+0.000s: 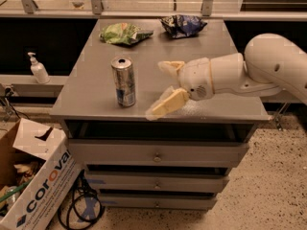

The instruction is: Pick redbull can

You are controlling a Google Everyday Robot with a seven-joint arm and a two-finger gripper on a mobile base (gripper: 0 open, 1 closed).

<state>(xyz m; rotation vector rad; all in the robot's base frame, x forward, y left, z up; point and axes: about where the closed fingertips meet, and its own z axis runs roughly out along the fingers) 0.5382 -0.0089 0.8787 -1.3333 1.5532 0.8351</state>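
The redbull can (124, 81) stands upright on the grey cabinet top (91, 97), left of centre, silver with blue panels and an open pull-tab hole. My gripper (165, 86) hangs just right of the can, at about its height, a short gap away. Its two cream fingers (168, 103) are spread wide, one toward the front edge and one farther back. It holds nothing. The white arm reaches in from the right.
A green snack bag (123, 33) and a dark blue snack bag (183, 25) lie at the back of the top. Drawers sit below. A cardboard box (36, 186) stands on the floor at left, and a soap bottle (37, 68) sits on a ledge.
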